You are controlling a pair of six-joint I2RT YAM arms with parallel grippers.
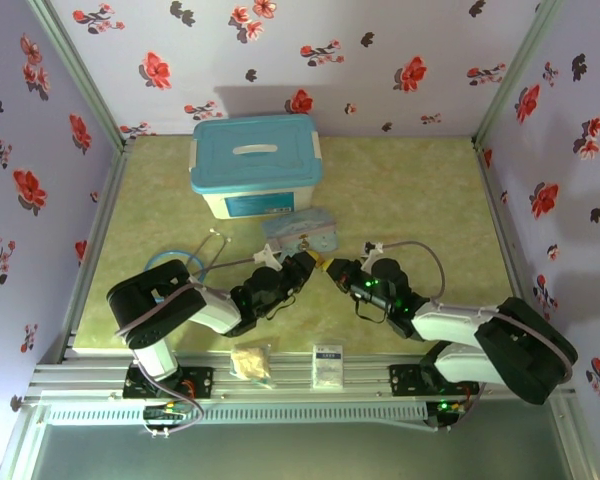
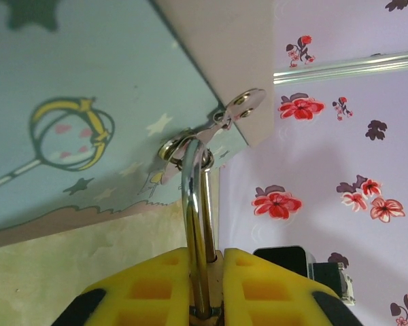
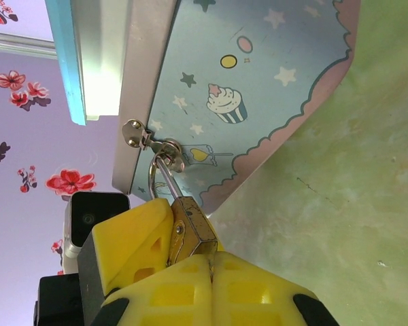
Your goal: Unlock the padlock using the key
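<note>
At tin hasp (image 3: 139,136), L claw (image 2: 204,261) grips padlock (image 3: 194,231); R claw (image 3: 211,261) closed, touching it.

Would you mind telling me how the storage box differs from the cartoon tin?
The storage box is far larger than the cartoon tin. The box is white, teal-lidded; the tin is printed with stars. Only the tin carries a padlock. Both are bluish.

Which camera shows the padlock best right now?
Right wrist view: the padlock shows its brass body and shackle, hooked through the clasp of the tin. Left wrist gives the shackle between fingers; from above it is too small to make out.
</note>
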